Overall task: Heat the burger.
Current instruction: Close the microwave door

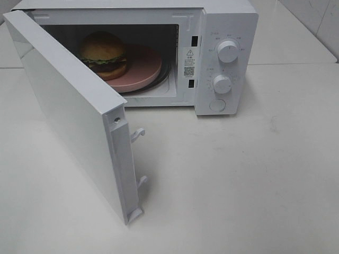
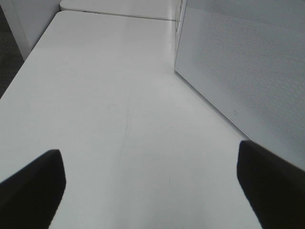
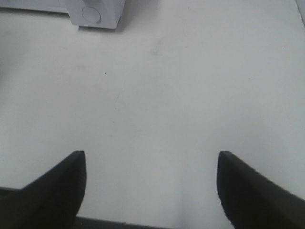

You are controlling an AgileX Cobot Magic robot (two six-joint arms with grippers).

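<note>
Burger with domed golden-brown bun (image 1: 103, 51) sits at ten o'clock on flat pink round plate (image 1: 144, 71) inside open white microwave (image 1: 238, 26); probably light and squashy, best gripped gently at the bun's sides. Left gripper (image 2: 148, 150) and right gripper (image 3: 151, 155) hang spread, empty.

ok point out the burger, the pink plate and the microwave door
burger (image 1: 103, 48), high view, bun top
pink plate (image 1: 144, 67), high view, bare right side
microwave door (image 1: 66, 108), high view, broad white face

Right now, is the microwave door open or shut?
Open. The door stands swung out, exposing the burger on its pink plate inside.
</note>
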